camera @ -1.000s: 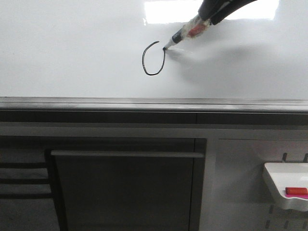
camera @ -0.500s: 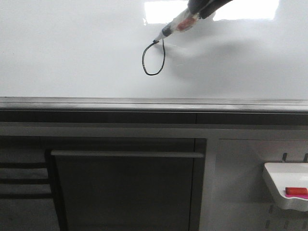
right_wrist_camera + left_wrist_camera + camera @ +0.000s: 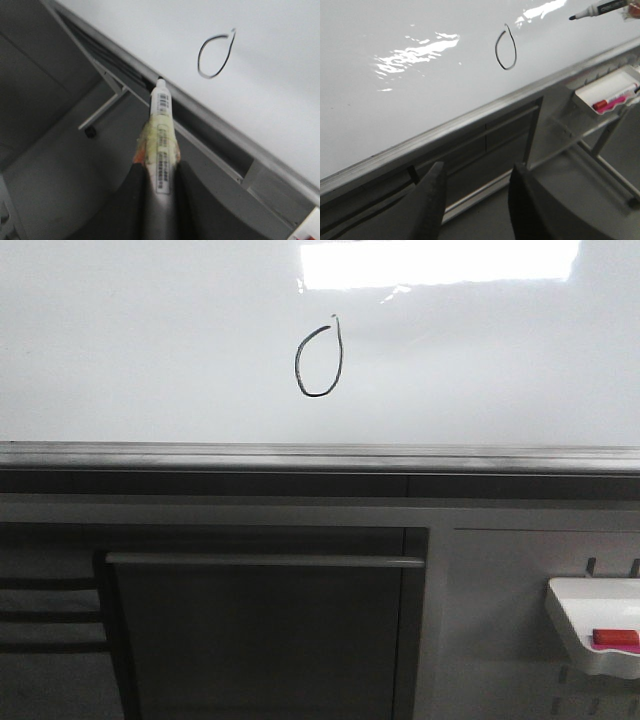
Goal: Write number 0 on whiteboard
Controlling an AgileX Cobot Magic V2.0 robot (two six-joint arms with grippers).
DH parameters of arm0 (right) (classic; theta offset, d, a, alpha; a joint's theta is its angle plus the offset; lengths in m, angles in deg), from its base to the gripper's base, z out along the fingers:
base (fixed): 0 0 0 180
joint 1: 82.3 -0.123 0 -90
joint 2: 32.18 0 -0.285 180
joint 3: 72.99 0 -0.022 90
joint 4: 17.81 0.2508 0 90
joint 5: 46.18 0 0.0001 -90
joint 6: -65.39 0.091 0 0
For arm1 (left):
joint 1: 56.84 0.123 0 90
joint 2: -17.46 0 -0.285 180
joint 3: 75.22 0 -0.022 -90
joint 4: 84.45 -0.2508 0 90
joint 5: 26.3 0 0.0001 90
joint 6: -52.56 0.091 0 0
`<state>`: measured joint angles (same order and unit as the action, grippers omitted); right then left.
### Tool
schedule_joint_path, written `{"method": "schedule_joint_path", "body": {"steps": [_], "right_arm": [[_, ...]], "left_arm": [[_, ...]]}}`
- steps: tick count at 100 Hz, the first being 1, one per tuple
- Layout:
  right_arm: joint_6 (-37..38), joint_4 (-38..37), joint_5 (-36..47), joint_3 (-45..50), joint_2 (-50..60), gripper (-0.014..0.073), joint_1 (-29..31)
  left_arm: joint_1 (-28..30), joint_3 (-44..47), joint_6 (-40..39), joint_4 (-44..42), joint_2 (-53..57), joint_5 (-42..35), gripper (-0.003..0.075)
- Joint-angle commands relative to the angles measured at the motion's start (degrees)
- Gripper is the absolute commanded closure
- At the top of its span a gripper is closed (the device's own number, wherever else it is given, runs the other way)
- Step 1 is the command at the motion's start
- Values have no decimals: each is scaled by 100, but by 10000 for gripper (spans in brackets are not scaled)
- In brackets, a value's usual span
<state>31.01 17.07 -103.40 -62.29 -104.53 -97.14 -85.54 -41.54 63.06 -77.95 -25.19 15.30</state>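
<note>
You had the number 0 (image 3: 320, 361) drawn on the whiteboard (image 3: 150, 340), above its grey edge strip (image 3: 320, 456). Your right gripper (image 3: 159, 175) was clamped on the marker (image 3: 161, 130), whose tip was off the board. Your left gripper (image 3: 475, 200) was parted and held nothing, low by the frame. A white tray (image 3: 590, 625) with a red item (image 3: 615, 637) hung below the board on the right.

You are facing a large glossy whiteboard (image 3: 150, 350) with a grey metal strip along its lower edge. On it sits the number 0 (image 3: 319, 362), a narrow, slightly slanted black oval with a thin tail at its upper right.
</note>
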Motion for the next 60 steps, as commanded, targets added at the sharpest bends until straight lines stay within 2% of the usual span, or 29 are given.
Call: {"method": "schedule_joint_path", "body": {"steps": [1,13,27,34,60], "right_arm": [[-559,198,-254,171,492,589,-10],[-753,213,-881,248,780,589,-10],[-1436,743,-1325,238,908,589,-69],[-1745,938,-1493,238,908,589,-152],[-2126,989,-1472,238,908,589,-478]], "left_arm": [[-124,-190,854,716,-272,-244,461],[-420,-419,2164,1657,-830,79,462],[-951,-890,3066,1874,-1615,475,461],[-1252,-1171,3279,1874,-1991,530,461],[-2111,-2178,3746,1850,-2959,618,460]]}}
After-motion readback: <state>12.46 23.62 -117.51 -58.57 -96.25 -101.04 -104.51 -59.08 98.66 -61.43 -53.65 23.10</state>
